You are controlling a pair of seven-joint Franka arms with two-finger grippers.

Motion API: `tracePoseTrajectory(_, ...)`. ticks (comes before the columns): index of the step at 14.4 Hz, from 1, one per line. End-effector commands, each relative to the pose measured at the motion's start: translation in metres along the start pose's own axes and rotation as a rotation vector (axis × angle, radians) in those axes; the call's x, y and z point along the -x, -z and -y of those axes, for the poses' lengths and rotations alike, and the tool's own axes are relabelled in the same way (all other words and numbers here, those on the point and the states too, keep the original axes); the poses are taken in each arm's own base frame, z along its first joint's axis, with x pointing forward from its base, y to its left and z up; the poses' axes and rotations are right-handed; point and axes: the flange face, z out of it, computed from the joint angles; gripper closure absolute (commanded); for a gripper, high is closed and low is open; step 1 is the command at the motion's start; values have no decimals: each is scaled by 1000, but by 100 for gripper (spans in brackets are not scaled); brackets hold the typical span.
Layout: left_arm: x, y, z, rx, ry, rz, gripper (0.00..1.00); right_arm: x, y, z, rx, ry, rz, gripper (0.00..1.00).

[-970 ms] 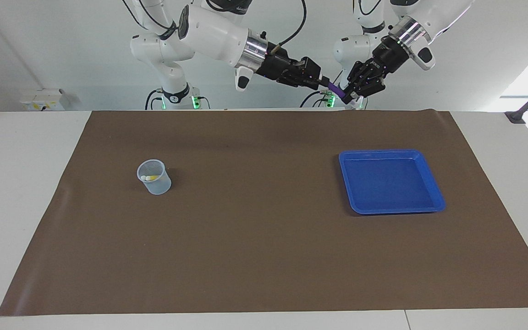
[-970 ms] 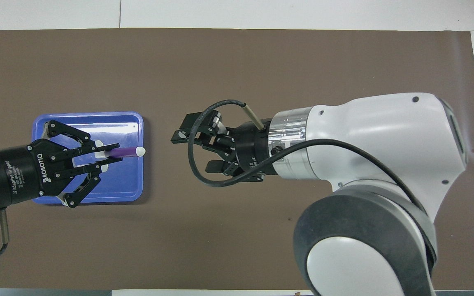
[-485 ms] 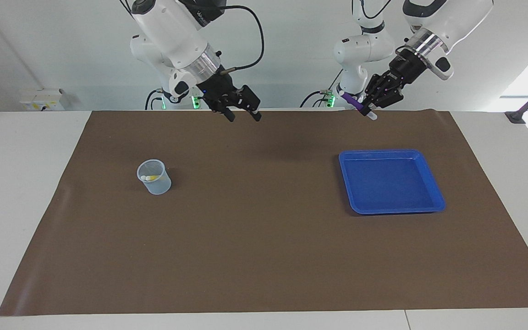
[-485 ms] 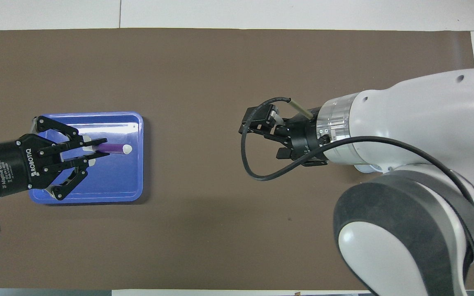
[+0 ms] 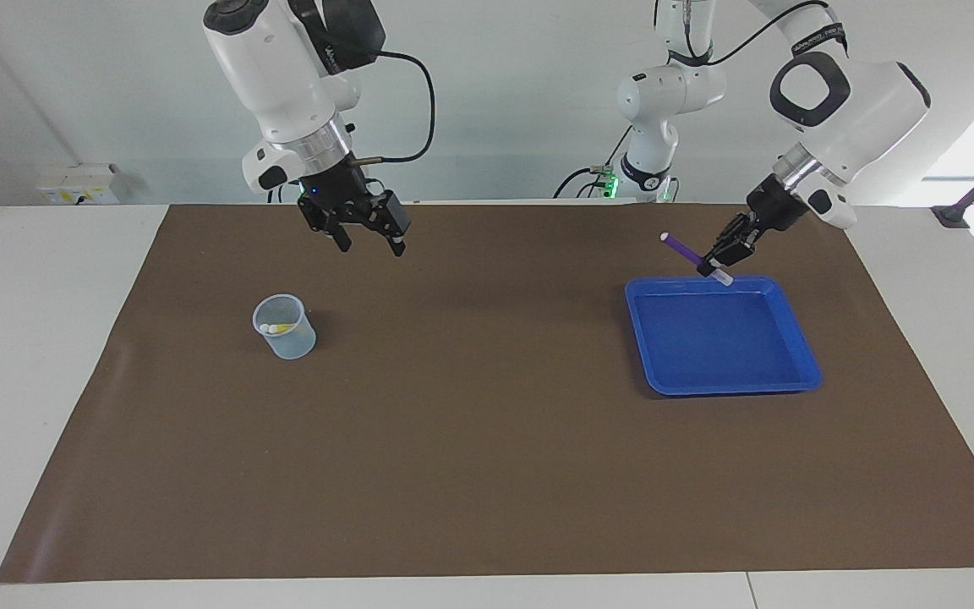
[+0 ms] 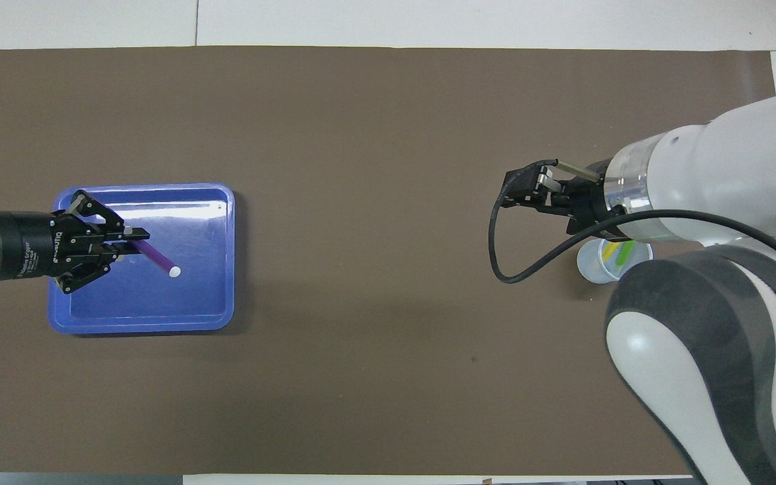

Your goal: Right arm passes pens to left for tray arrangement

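My left gripper (image 5: 714, 264) (image 6: 133, 241) is shut on the purple pen (image 5: 680, 247) (image 6: 156, 256) and holds it tilted in the air over the blue tray (image 5: 724, 338) (image 6: 192, 300). The tray has nothing in it. My right gripper (image 5: 371, 245) (image 6: 510, 192) is open and empty, raised over the mat beside the translucent cup (image 5: 286, 331) (image 6: 593, 266). The yellow pen (image 5: 282, 326) (image 6: 610, 252) and the green pen (image 6: 624, 254) stand in that cup.
A brown mat (image 5: 470, 440) covers most of the white table. The cup stands toward the right arm's end and the tray toward the left arm's end. My right arm's bulk (image 6: 711, 337) hides part of the cup in the overhead view.
My left gripper has taken the purple pen from the handover point and carried it down over the tray. My right gripper has let go and swung back over the mat beside the cup.
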Motion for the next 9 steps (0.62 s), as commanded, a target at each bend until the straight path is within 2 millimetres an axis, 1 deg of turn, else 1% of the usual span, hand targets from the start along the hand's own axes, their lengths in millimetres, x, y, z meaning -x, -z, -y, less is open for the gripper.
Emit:
tracePoseTrajectory(1, -30, -18, -13, -148, -221, -22, 100, -21, 5, -48, 17, -13, -58, 0)
tracePoseTrajectory(2, -41, -29, -15, -208, -290, -29, 100, -30, 2, -62, 54, -23, -72, 0)
tracePoseTrajectory(3, -49, -40, -16, -251, -345, -28, 100, -35, -2, -69, 105, -9, -90, 0)
tracePoseTrajectory(4, -55, -53, -17, -283, -409, -20, 100, -40, -10, -74, 156, 3, -97, 0)
tracePoseTrajectory(5, -65, -64, -18, -310, -470, -7, 100, -50, -15, -85, 191, -9, -115, 0)
tracePoseTrajectory(6, -70, -75, -22, -352, -528, 0, 100, -60, -24, -96, 205, -32, -119, 0)
tracePoseTrajectory(8, -68, -107, -33, -429, -612, 2, 100, -77, -40, -115, 234, -105, -120, 1)
tracePoseTrajectory(9, -67, -120, -40, -442, -640, -2, 100, -81, -46, -118, 243, -142, -132, 1)
